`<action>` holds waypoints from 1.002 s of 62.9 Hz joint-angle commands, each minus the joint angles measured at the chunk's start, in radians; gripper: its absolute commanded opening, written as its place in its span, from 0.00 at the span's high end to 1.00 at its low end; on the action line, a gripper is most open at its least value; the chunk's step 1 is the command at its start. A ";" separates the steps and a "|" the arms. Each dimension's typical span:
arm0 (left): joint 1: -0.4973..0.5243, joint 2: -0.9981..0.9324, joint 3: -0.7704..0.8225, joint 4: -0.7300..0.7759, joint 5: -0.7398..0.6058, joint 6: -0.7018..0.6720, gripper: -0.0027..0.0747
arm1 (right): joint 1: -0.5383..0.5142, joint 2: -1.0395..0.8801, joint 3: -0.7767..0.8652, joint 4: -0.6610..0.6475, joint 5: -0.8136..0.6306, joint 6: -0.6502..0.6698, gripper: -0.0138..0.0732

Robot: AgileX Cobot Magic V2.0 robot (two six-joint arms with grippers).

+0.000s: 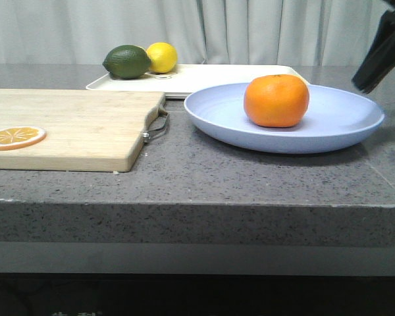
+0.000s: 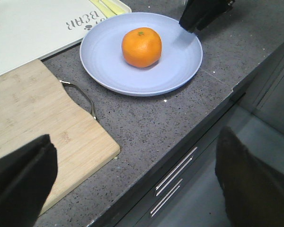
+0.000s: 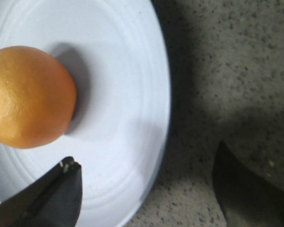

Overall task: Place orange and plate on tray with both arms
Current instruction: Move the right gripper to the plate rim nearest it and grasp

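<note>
Right pincer (image 3: 146,189) wide apart, empty, straddling plate (image 3: 132,94) rim beside orange (image 3: 28,97). Left pincer (image 2: 132,184) wide apart, empty, above surface (image 2: 146,123).

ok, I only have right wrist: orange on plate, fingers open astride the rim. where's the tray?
Observer: Tray sits just behind the plate, further from the robot.
Operator: anything on it?
Observer: An avocado and a lemon at its left end, away from the plate.
Operator: left arm?
Observer: Left gripper is open and holds nothing, above the board corner by the table edge, well short of the plate.
</note>
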 commanded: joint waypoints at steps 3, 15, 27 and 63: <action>-0.003 -0.004 -0.027 -0.010 -0.079 -0.008 0.12 | 0.026 -0.004 -0.035 0.070 -0.047 -0.015 0.18; -0.003 -0.004 -0.027 -0.010 -0.079 -0.008 0.12 | 0.032 0.025 -0.035 0.084 -0.061 -0.015 0.28; -0.003 -0.004 -0.027 -0.010 -0.079 -0.008 0.12 | 0.032 0.025 -0.035 0.090 -0.065 -0.015 0.60; -0.003 -0.004 -0.027 -0.010 -0.079 -0.008 0.12 | 0.031 0.025 -0.035 0.090 -0.077 -0.015 0.92</action>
